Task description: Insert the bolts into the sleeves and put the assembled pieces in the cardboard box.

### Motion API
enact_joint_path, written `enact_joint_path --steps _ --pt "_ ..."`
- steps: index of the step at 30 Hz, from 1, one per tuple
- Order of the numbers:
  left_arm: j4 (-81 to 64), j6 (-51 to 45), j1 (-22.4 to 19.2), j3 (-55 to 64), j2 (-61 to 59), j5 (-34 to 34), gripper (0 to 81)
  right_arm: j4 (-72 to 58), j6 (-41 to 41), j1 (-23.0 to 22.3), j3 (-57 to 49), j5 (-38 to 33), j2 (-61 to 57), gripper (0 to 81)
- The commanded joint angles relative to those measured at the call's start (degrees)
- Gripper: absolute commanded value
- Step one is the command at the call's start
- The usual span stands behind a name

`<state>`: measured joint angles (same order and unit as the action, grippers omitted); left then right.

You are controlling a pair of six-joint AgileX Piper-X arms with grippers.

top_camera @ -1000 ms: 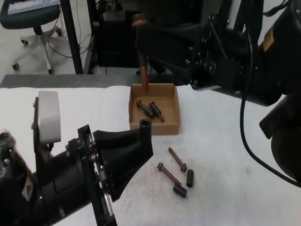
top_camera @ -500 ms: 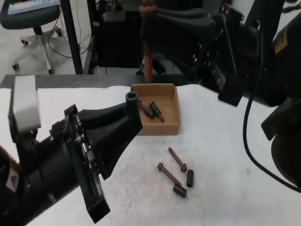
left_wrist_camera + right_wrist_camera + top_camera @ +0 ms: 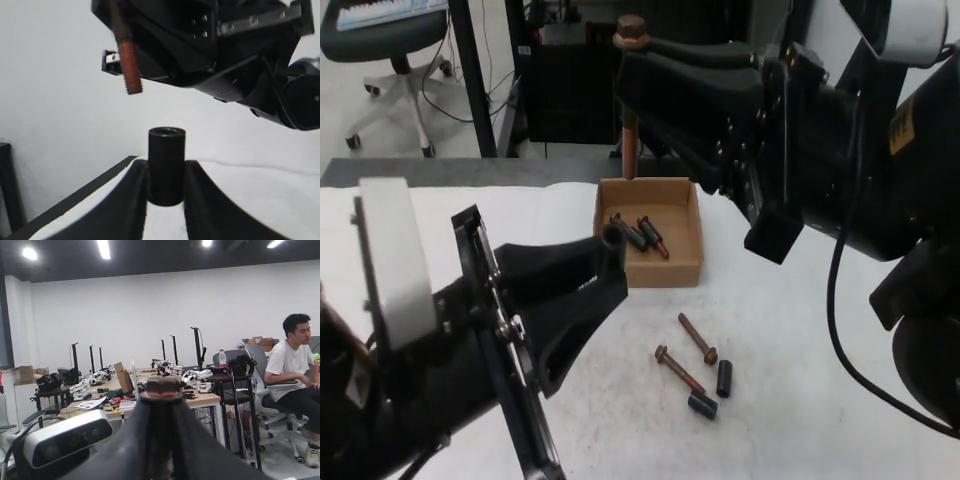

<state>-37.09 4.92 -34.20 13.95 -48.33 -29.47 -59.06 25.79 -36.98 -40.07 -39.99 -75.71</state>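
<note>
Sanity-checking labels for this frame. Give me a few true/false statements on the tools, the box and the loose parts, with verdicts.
1. The left tool grips a black sleeve upright. True.
2. The bolt in the right tool is seated in the sleeve. False: its threaded end is clear of the opening, not touching it.
3. The cardboard box is empty. False: two assembled pieces lie in it.
4. Two loose bolts and two loose sleeves lie on the bench. True.

It was a robotics lab: long workbenches (image 3: pixel 205 399) crowded with equipment and upright poles (image 3: pixel 197 347) stood under ceiling strip lights (image 3: pixel 105 249), and a rolling office chair (image 3: pixel 380 42) sat nearby.
</note>
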Motion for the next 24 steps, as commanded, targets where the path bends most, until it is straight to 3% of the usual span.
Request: enact_joint_path --steps 1,7,24 --pt "0.06 1.19 0.16 0.16 0.0 -0.16 0.2 -0.73 -0.34 -0.28 -0.1 0.62 0.15 0.8" --pt "0.01 1.58 0.16 0.16 0.0 5.32 0.2 -0.73 -0.18 -1.43 -0.1 0.31 0.15 0.8" --pt "-3.18 0.61 0.16 0.28 0.0 5.38 0.2 3.19 -2.47 -3.18 -0.1 0.67 0.01 0.8"
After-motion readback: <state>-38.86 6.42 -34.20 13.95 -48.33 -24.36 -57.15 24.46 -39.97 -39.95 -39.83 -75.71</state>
